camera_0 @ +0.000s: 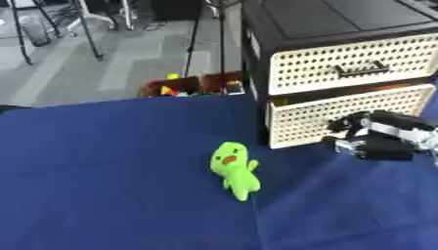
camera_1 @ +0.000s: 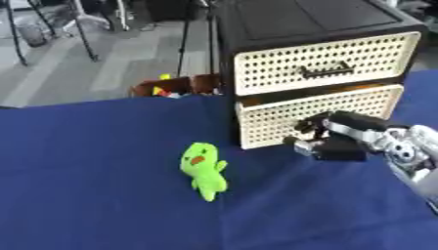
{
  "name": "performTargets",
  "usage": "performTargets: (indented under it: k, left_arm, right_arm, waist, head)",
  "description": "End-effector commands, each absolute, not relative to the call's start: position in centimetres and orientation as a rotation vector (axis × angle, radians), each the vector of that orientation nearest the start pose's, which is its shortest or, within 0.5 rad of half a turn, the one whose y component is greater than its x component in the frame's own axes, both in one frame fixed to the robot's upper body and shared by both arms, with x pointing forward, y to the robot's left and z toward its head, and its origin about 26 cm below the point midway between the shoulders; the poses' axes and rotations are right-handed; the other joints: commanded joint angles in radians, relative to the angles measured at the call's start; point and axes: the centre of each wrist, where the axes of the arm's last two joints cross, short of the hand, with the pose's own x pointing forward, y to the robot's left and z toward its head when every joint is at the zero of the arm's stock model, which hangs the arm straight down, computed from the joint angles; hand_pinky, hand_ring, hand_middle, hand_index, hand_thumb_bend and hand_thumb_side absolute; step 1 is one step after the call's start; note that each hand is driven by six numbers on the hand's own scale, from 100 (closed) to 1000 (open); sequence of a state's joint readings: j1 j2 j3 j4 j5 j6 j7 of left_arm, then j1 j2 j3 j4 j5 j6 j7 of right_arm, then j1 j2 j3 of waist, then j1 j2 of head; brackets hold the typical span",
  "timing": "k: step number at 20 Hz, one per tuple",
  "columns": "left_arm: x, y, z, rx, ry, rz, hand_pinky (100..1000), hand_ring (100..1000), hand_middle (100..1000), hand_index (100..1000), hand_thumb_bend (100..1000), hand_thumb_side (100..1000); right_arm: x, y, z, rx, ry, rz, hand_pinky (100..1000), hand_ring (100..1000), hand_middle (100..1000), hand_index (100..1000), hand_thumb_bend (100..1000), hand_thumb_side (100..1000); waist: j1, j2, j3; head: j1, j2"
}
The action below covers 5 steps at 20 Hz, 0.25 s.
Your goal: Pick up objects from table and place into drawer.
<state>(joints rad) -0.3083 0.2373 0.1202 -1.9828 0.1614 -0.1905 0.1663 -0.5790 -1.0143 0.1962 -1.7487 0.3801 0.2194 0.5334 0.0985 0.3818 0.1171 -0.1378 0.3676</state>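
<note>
Left eye view: the bright green plush toy with an orange beak [camera_0: 233, 168] lies on the blue cloth-covered table [camera_0: 102, 185] near its middle, well apart from every edge, its body tilted with the head toward the far side. It reads as soft, light and easily squashed, with fabric that should not slip; the plump torso below the head is judged the best place to close fingers around. Farther back, toward the table's right edge, the robot's black and silver right hand [camera_1: 335, 141] reaches in from the right with fingers curled at the front of the lower cream perforated drawer [camera_1: 317, 114], which stands slightly pulled out; whether the fingers actually hold its handle cannot be told. Above sits the upper cream perforated drawer [camera_1: 325, 61] of the black cabinet [camera_1: 299, 17]. No left hand shows.
</note>
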Motion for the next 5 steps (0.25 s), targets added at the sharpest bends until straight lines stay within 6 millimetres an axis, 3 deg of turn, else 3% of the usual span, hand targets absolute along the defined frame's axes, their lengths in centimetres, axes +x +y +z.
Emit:
performTargets:
  k: [1,5]
  left_arm:
    - [30.0,28.0,20.6,0.088,-2.509,0.075,462,628,633,798,316,928]
    - [29.9,28.1,20.5,0.093,-2.507,0.079,462,630,632,798,316,927]
  right_arm:
    - [31.1,-32.7,32.6,-0.977,-1.459,1.426,553,783,758,908,341,1000]
    - [29.3,-32.0,33.0,-0.997,-1.576,1.402,566,788,782,917,322,1000]
  waist:
    - [-0.003,-0.031,-0.003]
    - [0.000,-0.040,-0.007]
  head:
    - [0.007,0.004]
    - [0.014,0.010]
